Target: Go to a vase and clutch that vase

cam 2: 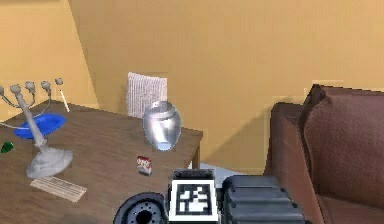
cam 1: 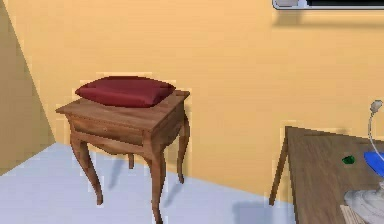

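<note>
1. Arm side view. Your vase (cam 2: pixel 162 124) is a silver-grey jar, broad at the shoulder and narrowing toward the foot, with a small cap on top. It stands upright on the wooden table (cam 2: pixel 100 150).
2. It sits toward the table's right end, near the far edge. A white ribbed panel (cam 2: pixel 143 93) stands behind it against the yellow wall (cam 2: pixel 240 60).
3. On the same table, a small box (cam 2: pixel 145 165) lies near the vase on the near side. A grey candle holder (cam 2: pixel 42 135) and a blue dish (cam 2: pixel 45 124) are well to its left. A flat pale strip (cam 2: pixel 62 187) lies by the near edge.
4. The gripper (cam 2: pixel 143 209) is a dark body at the bottom edge, left of a white marker square (cam 2: pixel 195 197). You cannot make out its far end, so you cannot tell its opening or whether it holds anything.
5. Right of the table's corner, a narrow gap of floor (cam 2: pixel 213 160) separates it from a brown sofa (cam 2: pixel 330 150).
6. Forward view. A small wooden side table (cam 1: pixel 120 125) with a red cushion (cam 1: pixel 125 91) stands by the wall, with open grey floor in front.
7. A wooden tabletop (cam 1: pixel 330 170) enters at the right edge, with bare floor between it and the side table.
</note>
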